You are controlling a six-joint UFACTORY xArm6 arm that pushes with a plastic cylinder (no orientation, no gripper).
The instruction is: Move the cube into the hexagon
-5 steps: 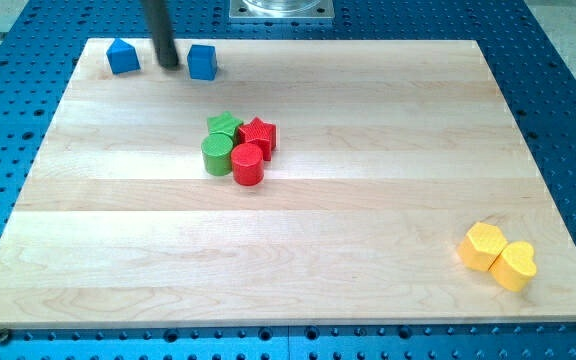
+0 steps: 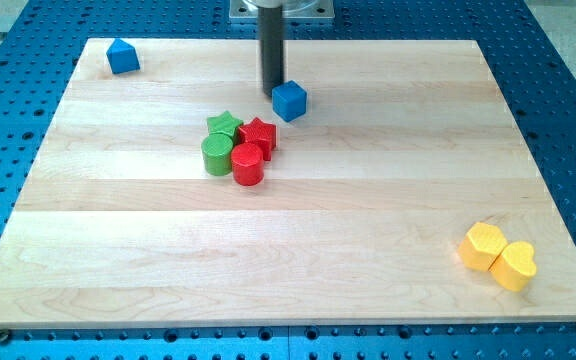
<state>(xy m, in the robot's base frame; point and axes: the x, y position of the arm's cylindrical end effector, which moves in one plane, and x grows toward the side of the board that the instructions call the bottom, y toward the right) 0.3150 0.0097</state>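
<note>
Blue cube (image 2: 289, 100) sits on the worktop (image 2: 368, 200) near the view's top, touching my tip (image 2: 272, 93) on its left. Yellow hexagon (image 2: 483, 246) lies well apart at the view's bottom right, beside a yellow heart (image 2: 514, 266).

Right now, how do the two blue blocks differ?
The blue cube sits near the board's middle top, right beside my tip; the other blue block sits alone in the view's top-left corner. The cube has a flat top; the other has a peaked, house-like top. Both are the same blue.
</note>
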